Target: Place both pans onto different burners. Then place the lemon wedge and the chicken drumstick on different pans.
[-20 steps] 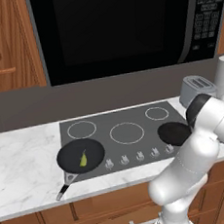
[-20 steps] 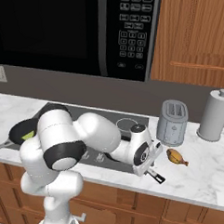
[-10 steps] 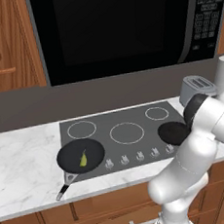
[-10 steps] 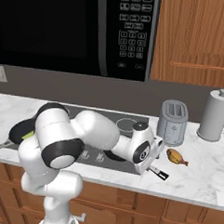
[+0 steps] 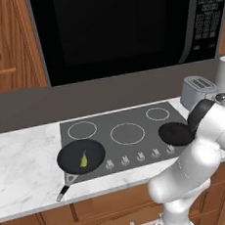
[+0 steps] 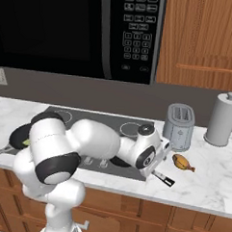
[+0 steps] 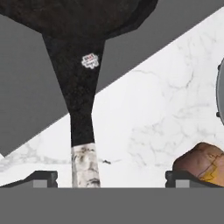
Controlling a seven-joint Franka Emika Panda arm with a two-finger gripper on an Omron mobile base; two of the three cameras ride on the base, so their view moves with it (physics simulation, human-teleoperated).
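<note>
One black pan (image 5: 81,156) sits on the front left burner of the cooktop (image 5: 135,119) with the yellow-green lemon wedge (image 5: 83,159) inside it. The second pan (image 5: 175,133) rests on the front right burner, its handle (image 7: 81,87) reaching onto the marble counter. My gripper (image 7: 111,178) hovers open above that handle, whose silver end (image 7: 86,166) lies between the fingertips (image 7: 41,177) without touching them. The golden-brown chicken drumstick (image 6: 183,162) lies on the counter just right of the handle tip (image 6: 163,178) and shows beside my right fingertip (image 7: 183,178).
Empty burner rings lie at the back left (image 5: 82,130), centre (image 5: 127,133) and back right (image 5: 157,113). A silver toaster (image 6: 179,127) and a paper towel roll (image 6: 224,119) stand behind the drumstick. A microwave hangs above the cooktop.
The jaws have opened wide and let go of the second pan's handle. The pan stays on the front right burner, and the hand has shifted slightly right.
</note>
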